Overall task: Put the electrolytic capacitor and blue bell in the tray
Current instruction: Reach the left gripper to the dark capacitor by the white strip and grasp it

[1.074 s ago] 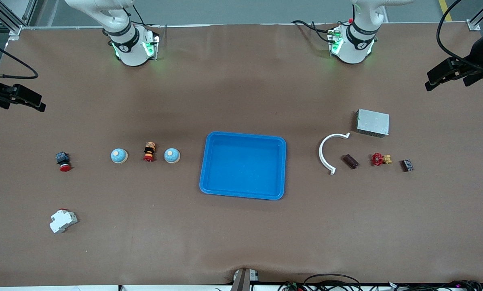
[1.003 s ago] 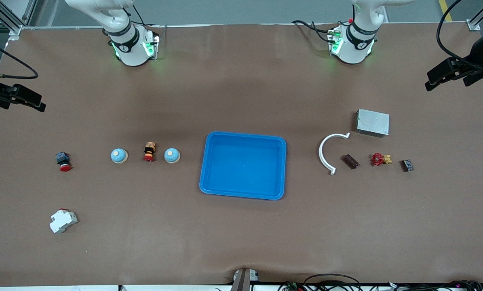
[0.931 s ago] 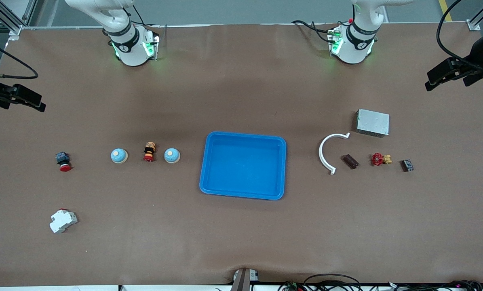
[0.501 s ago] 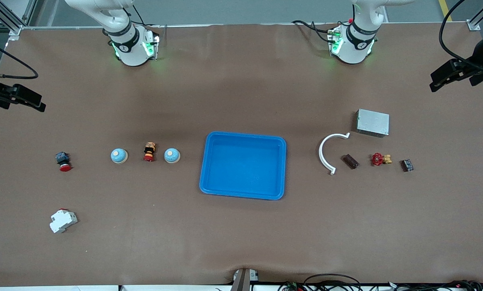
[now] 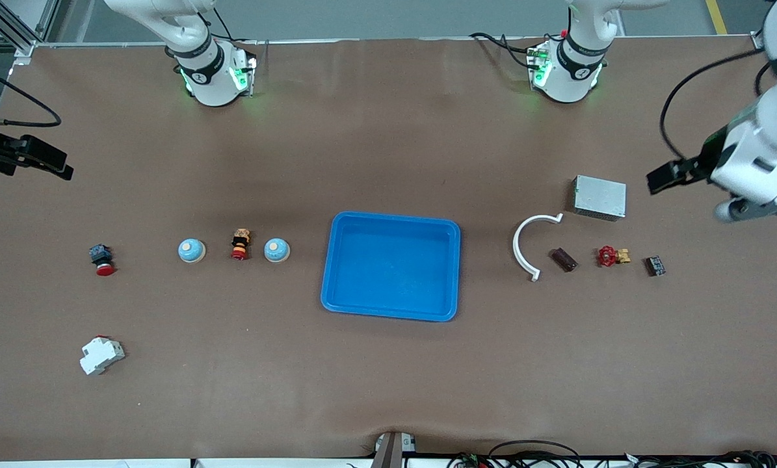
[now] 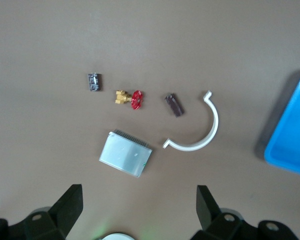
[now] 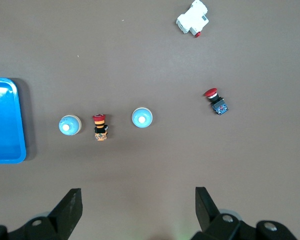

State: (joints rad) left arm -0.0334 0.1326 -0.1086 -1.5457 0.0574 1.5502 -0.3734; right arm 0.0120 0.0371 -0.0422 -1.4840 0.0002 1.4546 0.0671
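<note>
The blue tray (image 5: 331,273) lies mid-table and is empty; its edge shows in the left wrist view (image 6: 290,145) and the right wrist view (image 7: 5,120). Two blue bells (image 5: 192,250) (image 5: 276,249) sit toward the right arm's end, also seen in the right wrist view (image 7: 142,117) (image 7: 69,125). The small dark electrolytic capacitor (image 5: 654,265) (image 6: 94,82) lies toward the left arm's end. My left gripper (image 5: 661,179) (image 6: 139,202) is open and empty, up over the table beside the metal box. My right gripper (image 5: 60,169) (image 7: 137,202) is open and empty, waiting high at the right arm's end.
A silver metal box (image 5: 599,197), a white curved clip (image 5: 525,244), a brown block (image 5: 564,259) and a red-handled brass valve (image 5: 612,255) lie near the capacitor. Red push buttons (image 5: 239,244) (image 5: 102,259) and a white breaker (image 5: 101,355) lie near the bells.
My left arm has swung in from the table's end toward the metal box, with its gripper open. The right arm and all objects have not moved.
</note>
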